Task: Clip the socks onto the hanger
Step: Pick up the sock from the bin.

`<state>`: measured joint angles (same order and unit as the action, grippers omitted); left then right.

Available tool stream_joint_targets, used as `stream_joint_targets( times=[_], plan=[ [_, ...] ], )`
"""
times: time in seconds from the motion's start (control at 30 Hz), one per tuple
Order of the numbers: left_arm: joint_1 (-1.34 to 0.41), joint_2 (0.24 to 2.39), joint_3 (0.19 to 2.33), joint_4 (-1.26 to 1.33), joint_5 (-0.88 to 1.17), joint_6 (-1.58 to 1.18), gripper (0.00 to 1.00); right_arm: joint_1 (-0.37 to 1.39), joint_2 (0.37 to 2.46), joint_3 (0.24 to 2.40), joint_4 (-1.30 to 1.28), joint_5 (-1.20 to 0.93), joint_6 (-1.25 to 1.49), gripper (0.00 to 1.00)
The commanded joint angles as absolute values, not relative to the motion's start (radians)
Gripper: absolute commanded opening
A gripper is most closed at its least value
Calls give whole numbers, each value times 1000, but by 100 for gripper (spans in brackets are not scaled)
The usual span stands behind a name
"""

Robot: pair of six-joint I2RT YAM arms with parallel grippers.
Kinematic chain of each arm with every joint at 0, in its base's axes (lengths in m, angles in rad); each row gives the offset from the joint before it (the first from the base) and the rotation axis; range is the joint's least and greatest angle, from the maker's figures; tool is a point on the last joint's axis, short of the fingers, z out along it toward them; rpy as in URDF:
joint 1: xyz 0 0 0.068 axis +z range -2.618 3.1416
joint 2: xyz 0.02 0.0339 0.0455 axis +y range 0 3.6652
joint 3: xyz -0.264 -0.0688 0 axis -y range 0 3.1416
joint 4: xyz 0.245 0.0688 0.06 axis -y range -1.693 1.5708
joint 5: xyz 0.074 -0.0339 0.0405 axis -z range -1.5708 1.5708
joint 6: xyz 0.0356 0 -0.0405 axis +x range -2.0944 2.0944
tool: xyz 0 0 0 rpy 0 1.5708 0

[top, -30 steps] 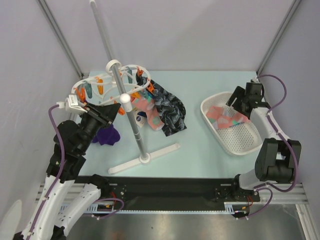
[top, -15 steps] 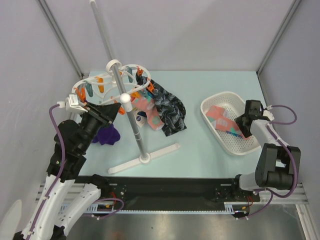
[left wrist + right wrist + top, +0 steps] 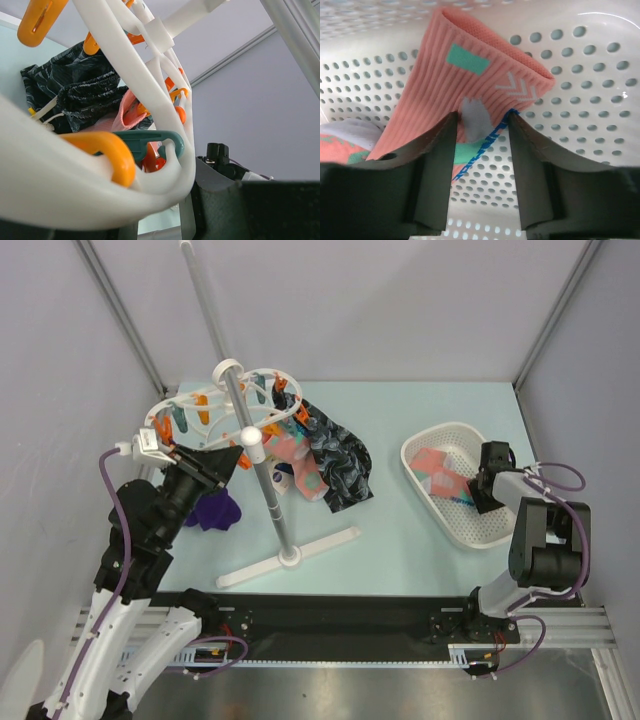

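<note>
The white hanger [image 3: 205, 405] with orange and teal clips hangs on the grey pole. My left gripper [image 3: 222, 462] is shut on its near rim [image 3: 145, 75], beside a teal clip [image 3: 150, 140] and an orange clip [image 3: 107, 150]. A salmon-pink sock [image 3: 297, 464] and a black marbled sock [image 3: 342, 468] hang from the hanger's right side. A purple sock [image 3: 213, 509] lies on the table under my left arm. Another salmon-pink sock [image 3: 465, 75] lies in the basket. My right gripper [image 3: 481, 117] is open, and its fingertips straddle that sock's near edge.
The white mesh basket [image 3: 488, 530] stands at the right of the table, my right arm reaching into it. The pole stand [image 3: 262, 480] rises mid-table on a white cross base [image 3: 290, 557]. Grey walls close in the left, back and right sides.
My right gripper has dropped from the basket's far rim into the basket onto the salmon-pink sock, and its jaws have narrowed. The left arm and hanger have not moved.
</note>
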<state>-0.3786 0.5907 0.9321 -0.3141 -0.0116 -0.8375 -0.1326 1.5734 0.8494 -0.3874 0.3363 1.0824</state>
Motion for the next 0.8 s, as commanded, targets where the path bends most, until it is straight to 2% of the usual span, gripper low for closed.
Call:
stream_joint_targets(
  times=[0.0,0.23,0.33,0.37,0.4,0.5,0.57,0.63,0.67,0.7,0.77],
  plan=[
    [-380,591,922,-324,12,-828,0,-126,1595,830,-373,367,1114,41],
    [-380,589,934,-334,6,-822,0,-106,1448,850,-379,388,984,1],
    [-380,586,939,-341,3,-824,0,-77,1390,929,-416,414,823,0],
    [-380,587,937,-342,2,-824,0,-66,1372,975,-405,407,679,0],
    [-380,584,937,-345,3,-824,0,-60,1356,988,-373,308,585,0],
    [-380,584,940,-350,5,-825,0,-3,1244,1002,-292,224,352,0],
    [-380,586,940,-351,8,-831,0,81,1149,1014,-270,195,269,5],
    [-380,589,942,-356,14,-834,0,107,1093,1051,-282,68,198,8],
    [-380,589,943,-356,17,-836,0,121,1079,1064,-287,10,186,7],
    [-380,594,945,-356,20,-836,0,132,1068,1087,-287,-152,169,6],
    [-380,594,948,-363,26,-842,0,217,1058,1123,-322,-279,88,3]
  ],
)
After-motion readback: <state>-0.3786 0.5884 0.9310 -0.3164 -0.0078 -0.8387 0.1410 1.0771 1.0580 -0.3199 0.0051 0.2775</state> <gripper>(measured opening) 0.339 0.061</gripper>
